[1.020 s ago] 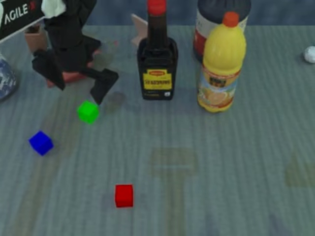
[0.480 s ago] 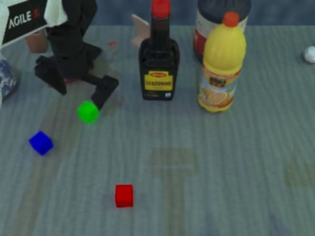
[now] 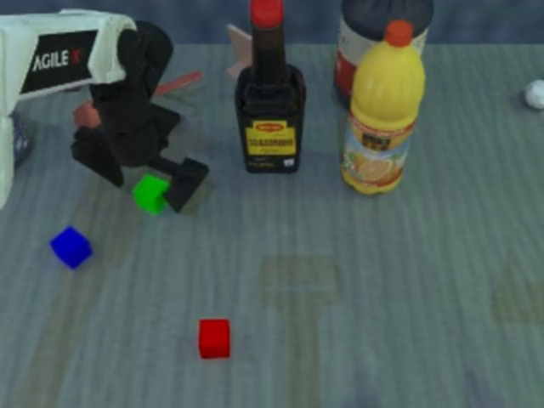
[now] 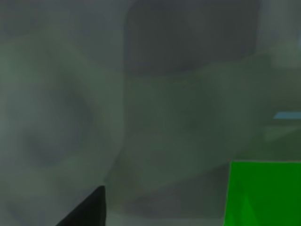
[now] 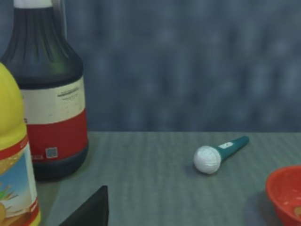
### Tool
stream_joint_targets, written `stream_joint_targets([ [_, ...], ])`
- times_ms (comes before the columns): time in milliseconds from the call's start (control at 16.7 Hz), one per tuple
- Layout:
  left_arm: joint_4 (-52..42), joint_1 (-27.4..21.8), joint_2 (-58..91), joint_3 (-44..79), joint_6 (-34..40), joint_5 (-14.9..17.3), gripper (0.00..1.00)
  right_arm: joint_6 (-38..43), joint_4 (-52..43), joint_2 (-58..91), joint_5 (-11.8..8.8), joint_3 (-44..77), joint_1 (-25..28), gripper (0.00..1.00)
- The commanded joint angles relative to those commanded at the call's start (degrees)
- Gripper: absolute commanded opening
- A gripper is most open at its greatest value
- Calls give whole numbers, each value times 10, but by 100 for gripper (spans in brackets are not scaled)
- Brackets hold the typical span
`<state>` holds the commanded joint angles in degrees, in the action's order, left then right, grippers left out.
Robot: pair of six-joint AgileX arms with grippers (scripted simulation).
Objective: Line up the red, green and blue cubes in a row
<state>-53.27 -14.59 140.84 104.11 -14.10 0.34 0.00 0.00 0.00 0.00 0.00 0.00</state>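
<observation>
Our left gripper [image 3: 146, 177] straddles the glossy green cube [image 3: 151, 193], black fingers spread wide beside its flat faces.

My top view looks down at a slant on the table [image 3: 357, 280] from well above. My left wrist camera sits very close over the green cube [image 4: 265, 193], which the top view [image 3: 151, 193] shares. My right wrist camera looks low across the tabletop at the yellow juice bottle [image 5: 11, 160], also seen from above [image 3: 384, 110].

Soft, even light — faint shadows on the table [image 3: 408, 280] — left wrist view blurred.
</observation>
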Motion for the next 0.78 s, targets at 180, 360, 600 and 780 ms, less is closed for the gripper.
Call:
stream_joint_targets([
  [180,0,0,0,0,0,0,92,0,0,0,0,0,0,100],
  [360,0,0,0,0,0,0,70,0,0,0,0,0,0,100],
  [600,0,0,0,0,0,0,40,0,0,0,0,0,0,100],
  [780,0,0,0,0,0,0,17,0,0,0,0,0,0,100],
])
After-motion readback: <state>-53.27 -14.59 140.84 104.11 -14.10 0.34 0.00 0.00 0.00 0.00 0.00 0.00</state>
